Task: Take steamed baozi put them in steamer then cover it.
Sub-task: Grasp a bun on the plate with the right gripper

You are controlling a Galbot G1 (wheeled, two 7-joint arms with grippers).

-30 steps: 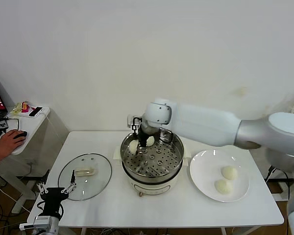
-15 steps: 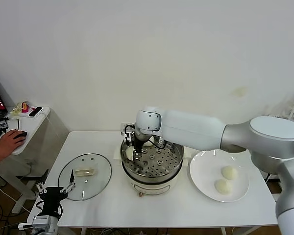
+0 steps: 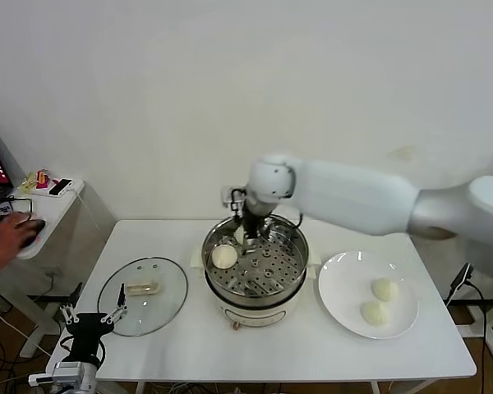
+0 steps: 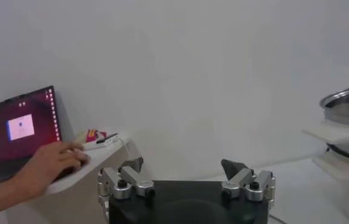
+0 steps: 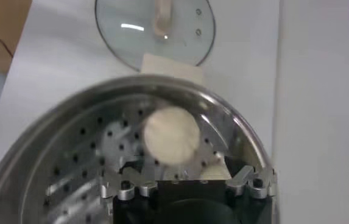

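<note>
The steamer (image 3: 289,275) stands at the table's middle, uncovered. One baozi (image 3: 224,257) lies on its perforated tray at the left side; it also shows in the right wrist view (image 5: 173,135). A second baozi (image 3: 239,239) lies at the tray's back, partly hidden by my right gripper (image 3: 249,229). That gripper is open and empty just above the tray's back part (image 5: 184,170). Two more baozi (image 3: 385,289) (image 3: 373,312) lie on the white plate (image 3: 341,283). The glass cover (image 3: 142,295) lies flat on the table to the left. My left gripper (image 3: 90,322) is open, held still well above the table at the front left.
A side table at the far left holds a laptop (image 4: 19,125), a person's hand (image 3: 6,234) on a mouse, and small items. The cover's handle (image 5: 161,17) faces up. The wall stands close behind the table.
My right gripper has let go of the baozi, which now lies on the tray's left side. The gripper has moved right and back over the tray.
</note>
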